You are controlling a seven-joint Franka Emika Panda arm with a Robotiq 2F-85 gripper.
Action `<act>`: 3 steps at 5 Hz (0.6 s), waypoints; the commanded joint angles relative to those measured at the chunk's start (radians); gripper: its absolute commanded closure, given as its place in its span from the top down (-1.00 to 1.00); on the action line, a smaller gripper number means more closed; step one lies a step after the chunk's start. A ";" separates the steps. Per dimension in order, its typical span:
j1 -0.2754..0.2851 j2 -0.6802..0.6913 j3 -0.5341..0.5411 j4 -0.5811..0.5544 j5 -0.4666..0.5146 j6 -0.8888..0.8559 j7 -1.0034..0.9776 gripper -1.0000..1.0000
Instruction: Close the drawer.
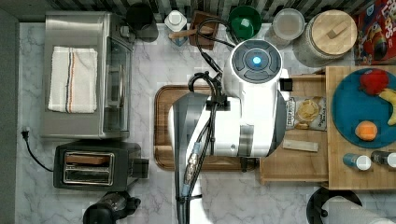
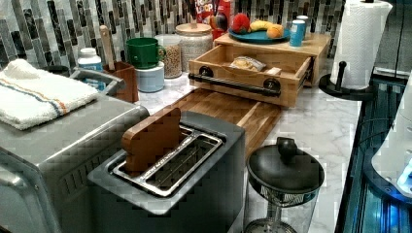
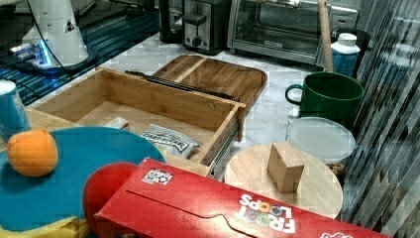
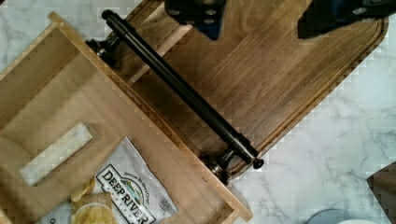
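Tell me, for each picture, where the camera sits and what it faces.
Top view: overhead, facing down; the arm covers the cutting board.
Left view: low by the toaster, facing the open drawer.
Right view: behind the cereal box, facing the drawer, arm base beyond.
Wrist view: above the drawer handle; gripper at the edge.
All share the drawer.

Drawer point(image 2: 245, 73) pulled out over cutting board point(image 2: 228, 109), chip bag point(image 2: 247, 63) in drawer, toaster point(image 2: 165, 170) nearer in left view
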 commanded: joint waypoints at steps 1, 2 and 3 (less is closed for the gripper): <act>-0.004 0.001 0.002 0.000 -0.001 0.002 -0.012 -1.00; -0.049 -0.018 0.080 -0.067 -0.064 0.099 -0.037 1.00; -0.007 -0.008 0.075 -0.057 -0.016 0.053 -0.100 1.00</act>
